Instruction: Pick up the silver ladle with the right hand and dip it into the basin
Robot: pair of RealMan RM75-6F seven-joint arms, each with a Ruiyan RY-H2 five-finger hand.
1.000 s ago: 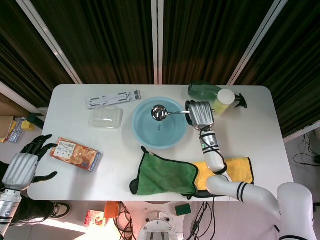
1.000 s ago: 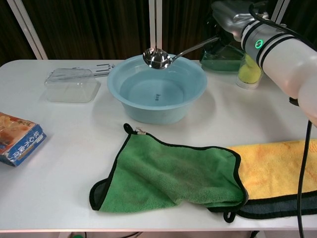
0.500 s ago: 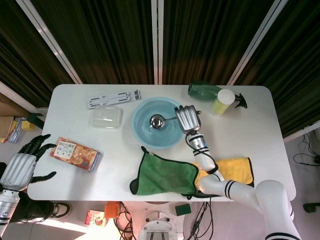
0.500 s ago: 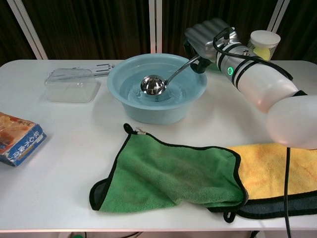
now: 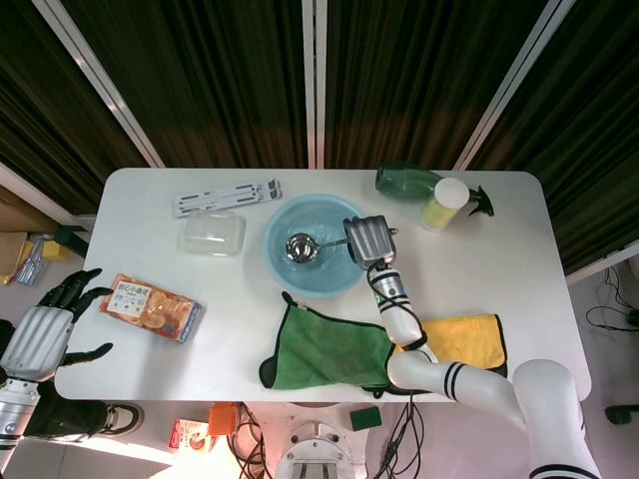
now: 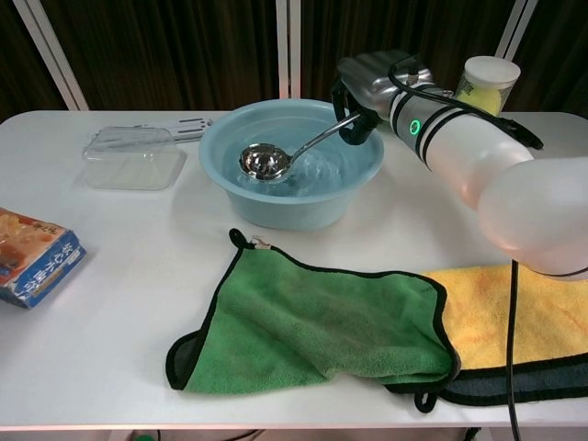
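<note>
The light blue basin holds water and stands at the table's middle back. My right hand hovers over its right rim and grips the handle of the silver ladle. The ladle slopes down to the left, and its bowl sits low in the left part of the basin, at the rippled water. My left hand hangs off the table's left edge, fingers spread, holding nothing; the chest view does not show it.
A green cloth and a yellow cloth lie in front of the basin. A clear lidded box, a grey rack, a snack packet, a green bottle and a yellow-white tub also stand around.
My right hand has come down and leftward over the basin. The ladle's bowl has dropped from above the far rim into the water and slid left.
</note>
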